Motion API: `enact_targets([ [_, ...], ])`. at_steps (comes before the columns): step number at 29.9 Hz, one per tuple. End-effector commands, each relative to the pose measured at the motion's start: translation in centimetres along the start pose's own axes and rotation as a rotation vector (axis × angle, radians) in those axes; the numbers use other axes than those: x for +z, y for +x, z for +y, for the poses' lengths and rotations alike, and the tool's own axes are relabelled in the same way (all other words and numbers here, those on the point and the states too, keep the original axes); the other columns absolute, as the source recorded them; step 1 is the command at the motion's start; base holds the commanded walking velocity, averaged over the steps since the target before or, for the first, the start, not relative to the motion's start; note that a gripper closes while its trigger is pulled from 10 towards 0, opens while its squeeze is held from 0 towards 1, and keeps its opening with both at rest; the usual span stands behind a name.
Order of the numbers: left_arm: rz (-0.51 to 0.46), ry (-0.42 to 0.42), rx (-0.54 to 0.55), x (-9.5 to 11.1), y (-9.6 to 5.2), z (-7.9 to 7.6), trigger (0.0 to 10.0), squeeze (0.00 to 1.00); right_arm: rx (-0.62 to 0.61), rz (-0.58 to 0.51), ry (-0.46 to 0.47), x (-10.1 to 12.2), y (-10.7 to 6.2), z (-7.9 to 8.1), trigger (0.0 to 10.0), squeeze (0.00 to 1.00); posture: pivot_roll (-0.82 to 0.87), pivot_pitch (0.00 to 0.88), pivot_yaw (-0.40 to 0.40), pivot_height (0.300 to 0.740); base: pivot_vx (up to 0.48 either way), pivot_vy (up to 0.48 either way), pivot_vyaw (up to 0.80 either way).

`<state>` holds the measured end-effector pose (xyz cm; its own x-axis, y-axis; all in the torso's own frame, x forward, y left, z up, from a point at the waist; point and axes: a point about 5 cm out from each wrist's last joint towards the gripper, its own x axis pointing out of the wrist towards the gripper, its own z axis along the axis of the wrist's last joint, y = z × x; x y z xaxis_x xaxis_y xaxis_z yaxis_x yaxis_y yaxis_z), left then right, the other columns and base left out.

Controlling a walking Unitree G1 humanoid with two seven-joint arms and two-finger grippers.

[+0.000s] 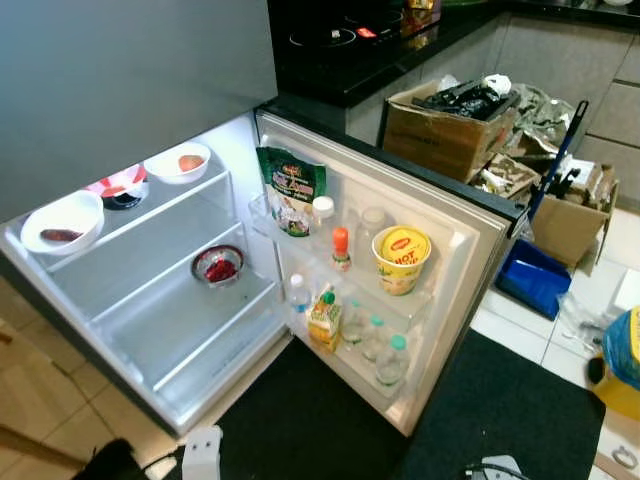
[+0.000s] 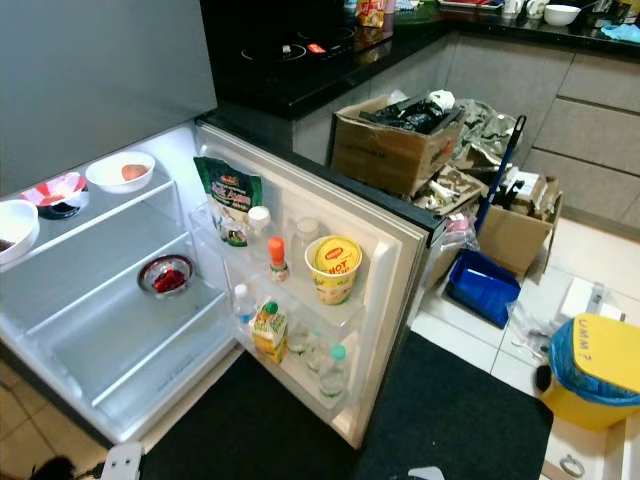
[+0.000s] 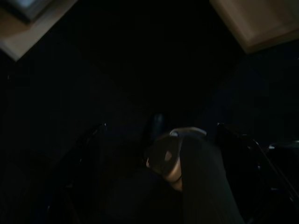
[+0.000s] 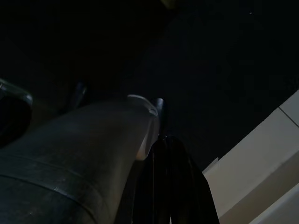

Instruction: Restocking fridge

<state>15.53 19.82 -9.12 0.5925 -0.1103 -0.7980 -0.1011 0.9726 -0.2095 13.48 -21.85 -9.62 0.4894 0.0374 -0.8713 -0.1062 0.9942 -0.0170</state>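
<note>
Both arms hang idle over the dark mat; wrist views very dark. Left gripper: can't tell if the claw is apart or together. Right gripper: long black fingers lie against each other, claw together, empty.

Fridge stands open, lit inside, door swung out toward the robot's right. Nearest, lower door rack: orange juice carton at its left end, small clear bottles with green caps beside it, a clear bottle just behind the carton. Upper door rack: yellow tub at the right, red-capped sauce bottle beside it, white-capped jar, green snack bag at the left end, upright.

Inside: low shelf bare near its front edge, a small metal bowl of red stuff on the middle shelf near its right edge. Top shelf: white bowl at the left front corner, red-and-white bowl mid, white bowl with an orange thing at the back right.

Farther: blue long-handled dustpan on the floor tiles, yellow bin with yellow lid and blue bag liner near the right, cardboard boxes of clutter by the cabinets, black stovetop counter behind.
</note>
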Motion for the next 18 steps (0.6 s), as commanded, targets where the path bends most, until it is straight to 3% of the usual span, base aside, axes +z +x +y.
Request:
enact_targets([
  [1,0.004,0.002,-0.013,-0.16,0.08,-0.38,10.0,0.0,-0.032,0.037,-0.016,-0.94,-0.2,-0.25,10.0,0.0,-0.07,0.057,-0.012,0.74,0.0,-0.251,0.0],
  [18,0.016,-0.003,-0.02,-0.63,-0.04,-0.37,10.0,0.0,-0.025,0.035,0.006,-1.07,-0.21,-0.11,10.0,0.0,-0.07,0.065,-0.011,0.74,0.0,-0.279,0.0],
])
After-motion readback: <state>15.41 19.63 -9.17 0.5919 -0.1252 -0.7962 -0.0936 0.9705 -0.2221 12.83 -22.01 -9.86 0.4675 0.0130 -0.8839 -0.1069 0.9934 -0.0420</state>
